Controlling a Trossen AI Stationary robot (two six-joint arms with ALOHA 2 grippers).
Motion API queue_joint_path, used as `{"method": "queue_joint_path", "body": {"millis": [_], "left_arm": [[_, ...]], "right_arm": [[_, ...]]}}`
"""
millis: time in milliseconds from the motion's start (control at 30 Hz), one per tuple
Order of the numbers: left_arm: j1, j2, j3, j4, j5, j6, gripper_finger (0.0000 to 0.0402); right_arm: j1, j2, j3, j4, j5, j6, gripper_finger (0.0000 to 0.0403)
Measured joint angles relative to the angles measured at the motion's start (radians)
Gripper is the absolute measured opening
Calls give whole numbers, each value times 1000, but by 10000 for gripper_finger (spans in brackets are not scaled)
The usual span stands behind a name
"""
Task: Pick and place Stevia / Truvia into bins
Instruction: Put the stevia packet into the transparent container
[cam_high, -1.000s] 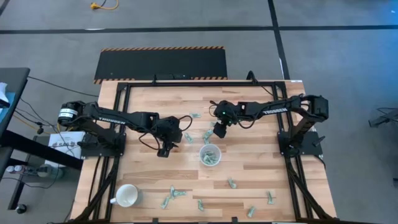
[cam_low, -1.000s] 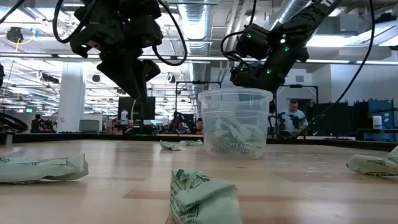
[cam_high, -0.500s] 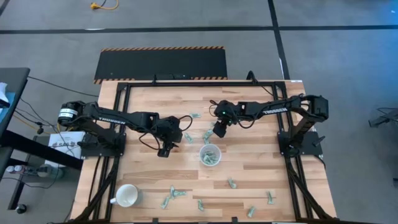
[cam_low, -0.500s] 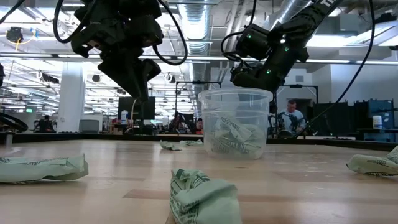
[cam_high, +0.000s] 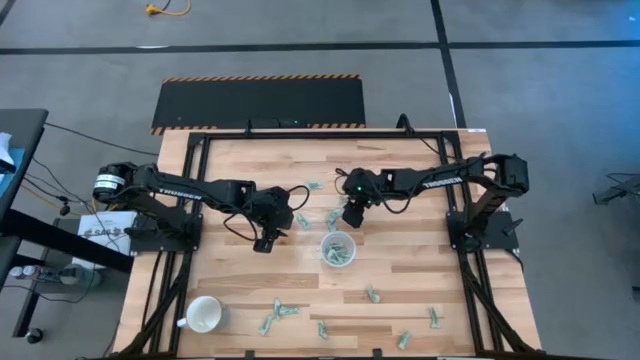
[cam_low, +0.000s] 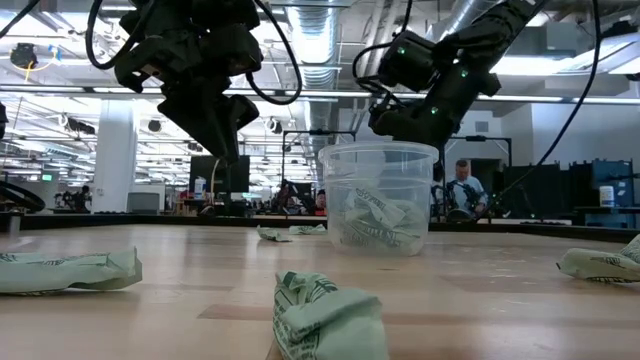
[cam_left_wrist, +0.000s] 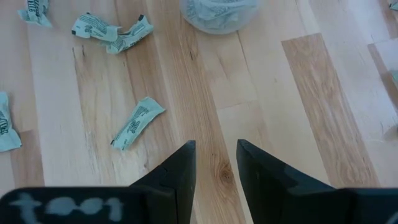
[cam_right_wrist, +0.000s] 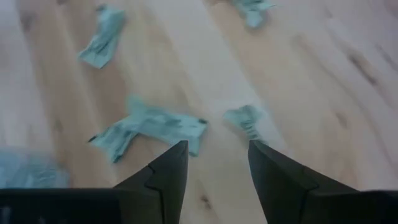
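The clear plastic cup (cam_high: 338, 249) stands on the wooden table, several Stevia sachets inside it (cam_low: 378, 215). More pale green sachets lie flat around it, some at the far side (cam_high: 333, 215) and some near the front edge (cam_high: 280, 312). My right gripper (cam_high: 350, 218) hovers just beyond the cup's far side, open, over two sachets (cam_right_wrist: 152, 130) (cam_right_wrist: 245, 118). My left gripper (cam_high: 262, 243) hangs open to the cup's left above bare wood, with nothing between its fingers (cam_left_wrist: 216, 152); a sachet (cam_left_wrist: 137, 122) lies ahead of it.
A white handled mug (cam_high: 204, 314) stands at the table's near left corner. Sachets lie along the near edge (cam_high: 404, 340) and close to the low camera (cam_low: 325, 315). Black frame rails run along both table sides (cam_high: 170, 290).
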Motion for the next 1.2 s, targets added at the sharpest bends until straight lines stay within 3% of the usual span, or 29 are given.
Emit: {"method": "queue_joint_path", "body": {"millis": [167,367,533,733,967,1200], "left_arm": [[0,0,0,0,0,0,104],[0,0,-4,2,0,3,104],[0,1,-65,86,-1,7,104],[1,1,-144,174,-8,6,104],[1,1,-147,193,-8,3,104],[1,1,-147,227,-14,-1,104]], "right_arm": [[-8,7,0,19,28,0,156],[-17,118,16,56,21,-5,154],[-19,164,31,86,25,-26,154],[-19,164,30,88,44,-17,154],[-19,163,30,88,60,-7,152],[-17,164,30,80,130,-7,100]]}}
